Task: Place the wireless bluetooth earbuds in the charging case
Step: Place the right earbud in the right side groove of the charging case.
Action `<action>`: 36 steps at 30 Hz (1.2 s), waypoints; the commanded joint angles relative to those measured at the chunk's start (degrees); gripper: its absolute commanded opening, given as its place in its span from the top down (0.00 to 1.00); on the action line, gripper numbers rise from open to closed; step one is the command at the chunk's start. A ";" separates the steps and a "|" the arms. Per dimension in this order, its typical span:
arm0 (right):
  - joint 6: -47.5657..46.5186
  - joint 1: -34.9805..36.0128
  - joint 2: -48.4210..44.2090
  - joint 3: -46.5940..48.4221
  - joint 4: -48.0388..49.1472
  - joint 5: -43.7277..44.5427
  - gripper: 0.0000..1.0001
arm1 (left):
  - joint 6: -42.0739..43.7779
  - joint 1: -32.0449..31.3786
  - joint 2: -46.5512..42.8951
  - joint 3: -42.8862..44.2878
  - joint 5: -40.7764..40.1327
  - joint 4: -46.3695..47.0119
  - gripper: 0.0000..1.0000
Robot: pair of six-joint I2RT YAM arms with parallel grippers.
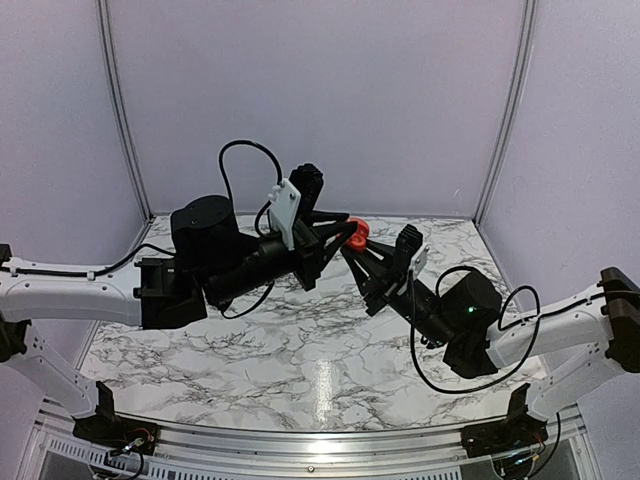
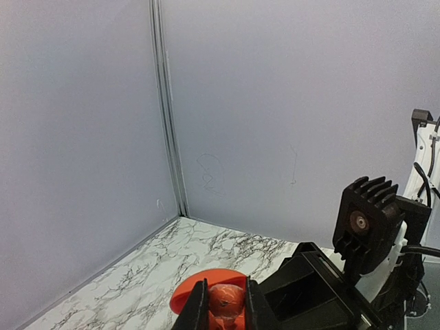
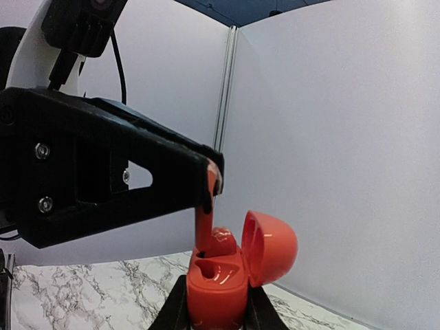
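Right jaws clamping open red case [image 3: 216,292], left jaws pinching red earbud [image 3: 203,223] at its socket, above worktop [image 1: 300,350] far edge.

My two grippers meet above the table [image 1: 300,360], near its middle and toward the far edge. My right gripper [image 1: 357,252] comes in from the right and holds the charging case [image 1: 358,236] upright between its fingers, one on each side. The lid [image 3: 269,247] stands open, tipped to the right of the case body in the right wrist view. My left gripper [image 1: 340,238] reaches in from the left, just above the case. An earbud [image 3: 203,227] is pinched between its fingers, with its lower end down inside the open case. Walls [image 1: 320,100] stand behind and at both sides.
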 commanded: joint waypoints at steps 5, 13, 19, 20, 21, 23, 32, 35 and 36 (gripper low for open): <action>1.19 0.52 -1.38 1.82 1.13 1.04 1.00 | 0.84 -0.25 1.11 0.51 -0.89 1.85 0.93; 1.55 0.52 -2.16 1.43 1.90 1.47 1.00 | 0.78 -0.25 1.29 0.08 -2.13 1.75 0.93; 2.19 0.52 -2.45 1.77 2.14 2.73 1.00 | 0.52 -0.25 1.55 -0.04 -3.00 1.74 0.91; 2.18 0.52 -2.46 1.77 2.16 2.75 1.00 | 0.49 -0.25 1.62 -0.02 -3.14 1.74 0.90; 2.17 0.47 -2.53 1.75 2.15 2.86 1.00 | 0.49 -0.25 1.65 -0.09 -3.26 1.73 0.89; 2.17 0.51 -2.59 1.77 2.09 3.11 1.00 | 0.32 -0.25 1.76 -0.15 -3.48 1.68 0.84; 2.26 0.52 -2.81 1.63 2.01 3.45 1.00 | 0.32 -0.25 1.20 -0.45 -3.45 1.50 0.76; 2.19 0.52 -2.89 1.56 1.88 3.29 1.00 | 0.47 -0.25 1.11 -0.46 -3.57 1.45 0.74; 2.17 0.52 -2.90 1.56 1.78 3.17 1.00 | 0.41 -0.25 1.11 -0.46 -3.54 1.34 0.73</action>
